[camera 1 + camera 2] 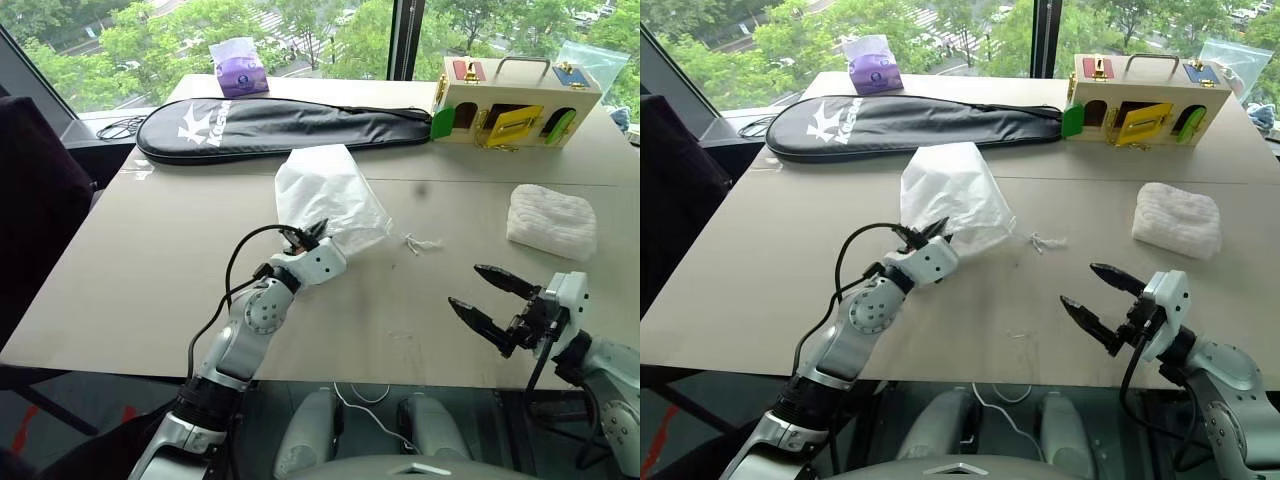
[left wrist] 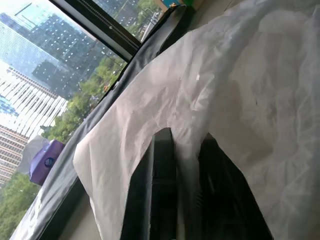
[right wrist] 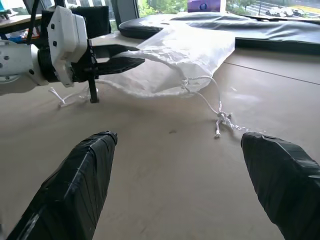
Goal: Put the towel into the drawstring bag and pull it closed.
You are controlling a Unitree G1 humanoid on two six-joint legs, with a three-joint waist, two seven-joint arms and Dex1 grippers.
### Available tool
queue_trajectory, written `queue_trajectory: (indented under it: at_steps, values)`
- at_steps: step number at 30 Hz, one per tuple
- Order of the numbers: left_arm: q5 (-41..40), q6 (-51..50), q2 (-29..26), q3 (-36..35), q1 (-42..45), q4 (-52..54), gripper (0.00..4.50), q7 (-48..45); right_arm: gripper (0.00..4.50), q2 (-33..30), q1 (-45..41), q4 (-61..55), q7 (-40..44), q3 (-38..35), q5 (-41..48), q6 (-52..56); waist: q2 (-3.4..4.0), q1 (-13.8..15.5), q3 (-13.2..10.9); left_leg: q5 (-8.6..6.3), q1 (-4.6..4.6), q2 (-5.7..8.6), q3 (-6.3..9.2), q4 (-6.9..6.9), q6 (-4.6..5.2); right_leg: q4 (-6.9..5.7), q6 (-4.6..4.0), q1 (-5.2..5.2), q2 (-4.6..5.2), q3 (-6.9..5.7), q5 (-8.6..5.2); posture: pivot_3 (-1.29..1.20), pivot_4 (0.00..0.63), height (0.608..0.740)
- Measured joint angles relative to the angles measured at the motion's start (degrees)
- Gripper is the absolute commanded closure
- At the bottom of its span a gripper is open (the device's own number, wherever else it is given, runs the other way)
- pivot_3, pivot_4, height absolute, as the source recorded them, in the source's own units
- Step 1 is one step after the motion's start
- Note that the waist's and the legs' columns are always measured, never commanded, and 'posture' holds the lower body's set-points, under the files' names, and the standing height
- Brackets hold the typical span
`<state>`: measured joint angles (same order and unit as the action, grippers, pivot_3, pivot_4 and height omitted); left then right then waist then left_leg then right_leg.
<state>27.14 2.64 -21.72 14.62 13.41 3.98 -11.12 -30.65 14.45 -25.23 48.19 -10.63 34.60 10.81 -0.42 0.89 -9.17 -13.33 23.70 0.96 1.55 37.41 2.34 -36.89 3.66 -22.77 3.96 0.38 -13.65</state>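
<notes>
Lower right: right pincer (image 1: pixel 484 299) gapes wide, empty; towel (image 1: pixel 551 220) lies above it. Left pincer (image 1: pixel 311 234) pinches drawstring bag (image 1: pixel 328 195) at centre.

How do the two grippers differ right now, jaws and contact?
The left gripper is shut, pinching the drawstring bag's fabric near its mouth; the right gripper stands wide open, holding nothing. The left gripper is at the bag in the table's middle; the right gripper hovers near the table's front edge, short of the towel. Both have black fingers.
</notes>
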Motion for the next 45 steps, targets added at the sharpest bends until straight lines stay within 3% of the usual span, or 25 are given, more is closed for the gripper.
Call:
queue_trajectory:
  at_steps: [5,11,16,23,25,31,45]
  values:
    - [-2.71,-0.76,2.44,-0.82,2.01,0.04,4.46,-1.2,0.22,-0.1,-1.53,0.41,-1.84,-0.41,-1.76,-0.15,0.0,0.03,0.0,0.0,0.0,0.0,0.01,0.03,0.0,-0.04,0.0,0.0,-0.01,-0.02,0.0,0.0,0.15,0.74]
    - [-5.97,-2.13,4.43,-1.09,6.08,2.83,4.46,-4.24,0.22,0.28,-5.8,5.61,-11.32,-3.99,-8.93,-1.05,0.0,0.0,0.01,0.01,-0.01,0.06,0.01,0.04,-0.01,-0.1,0.0,0.0,-0.04,0.0,0.0,0.0,0.15,0.74]
    - [-9.64,-11.0,7.75,-2.42,11.09,3.61,4.49,-7.23,0.11,-3.58,-11.02,12.69,-19.85,-6.25,-18.37,-0.11,0.01,-0.07,0.01,0.02,-0.02,0.17,-0.03,0.09,0.0,-0.2,0.01,-0.01,-0.04,0.05,0.0,0.0,0.15,0.74]
    - [-16.69,-24.03,12.22,-6.64,16.8,5.21,4.49,-8.52,0.11,-6.1,-16.18,18.87,-21.83,-7.5,-22.45,0.62,0.0,-0.22,0.0,0.02,-0.04,0.19,0.0,0.09,0.0,-0.31,0.02,-0.01,-0.09,0.06,0.0,0.0,0.15,0.74]
    - [-18.25,-26.13,12.58,-7.67,17.9,5.28,4.49,-8.55,0.11,-6.51,-19.0,22.32,-21.83,-6.62,-23.98,0.35,-0.01,-0.37,0.0,0.02,-0.04,0.19,-0.04,0.1,0.0,-0.33,0.02,-0.02,-0.1,0.12,0.0,0.0,0.15,0.74]
    - [-20.09,-26.19,10.86,-9.23,17.56,4.35,4.49,-8.47,0.11,-17.35,-24.55,35.81,-14.19,4.11,-35.6,-10.77,0.0,-0.34,-0.01,0.03,-0.08,0.23,-0.07,0.1,0.0,-0.36,0.02,-0.02,-0.11,0.16,0.0,0.0,0.15,0.74]
    - [-21.69,-25.55,8.93,-10.16,16.23,3.88,4.49,-7.85,0.11,-21.39,-41.0,59.14,-19.06,15.22,-52.83,-25.17,-0.01,-0.59,-0.02,0.17,-0.09,0.23,-0.14,0.13,-0.25,-0.35,0.02,-0.01,-0.08,0.29,0.0,0.0,0.15,0.74]
